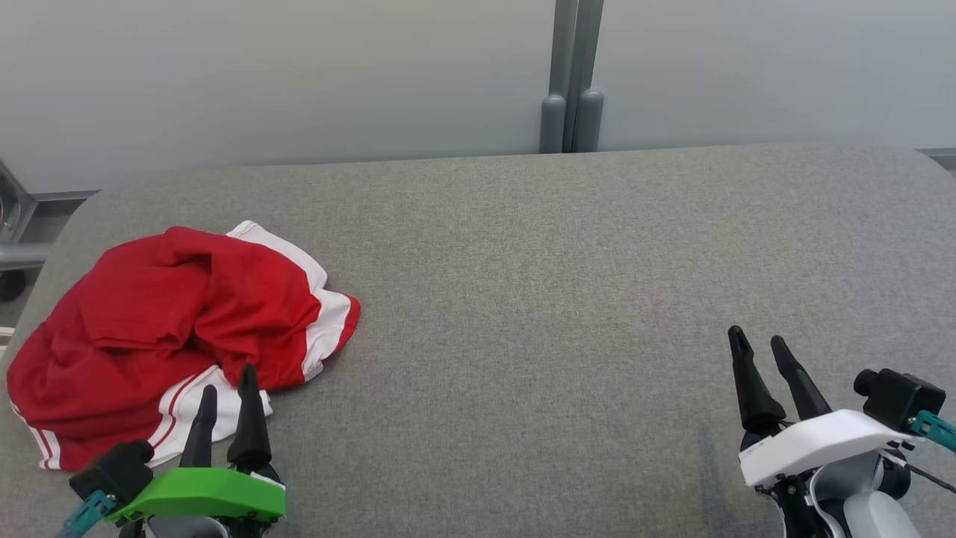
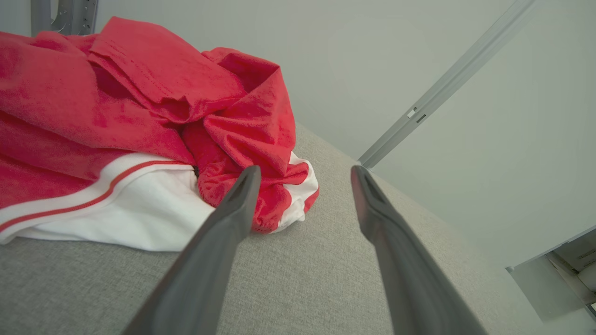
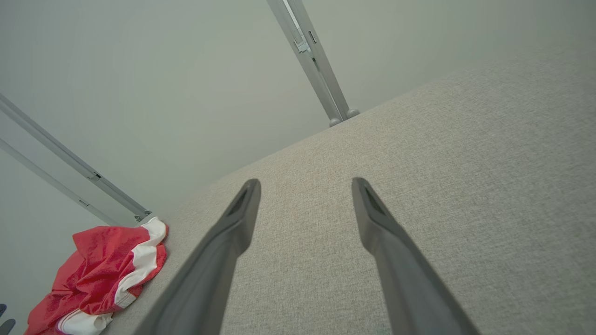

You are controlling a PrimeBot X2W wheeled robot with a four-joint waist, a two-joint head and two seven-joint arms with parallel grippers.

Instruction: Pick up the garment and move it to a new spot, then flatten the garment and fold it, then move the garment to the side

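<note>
The garment (image 1: 172,329) is a crumpled red piece with white panels and red stripes, heaped at the left side of the grey padded table (image 1: 560,299). My left gripper (image 1: 226,387) stands open at the heap's near edge, fingertips over its white hem, nothing between them. In the left wrist view the garment (image 2: 139,121) lies just ahead and left of the open left gripper (image 2: 305,173). My right gripper (image 1: 758,340) is open over bare table at the lower right, far from the cloth. The right wrist view shows the open right gripper (image 3: 306,185) and the garment (image 3: 102,274) far off at lower left.
A pale wall with a grey vertical post (image 1: 571,75) runs behind the table's far edge. A metal frame part (image 1: 11,224) stands beyond the table's left end. Bare grey table surface stretches from the garment to the right edge.
</note>
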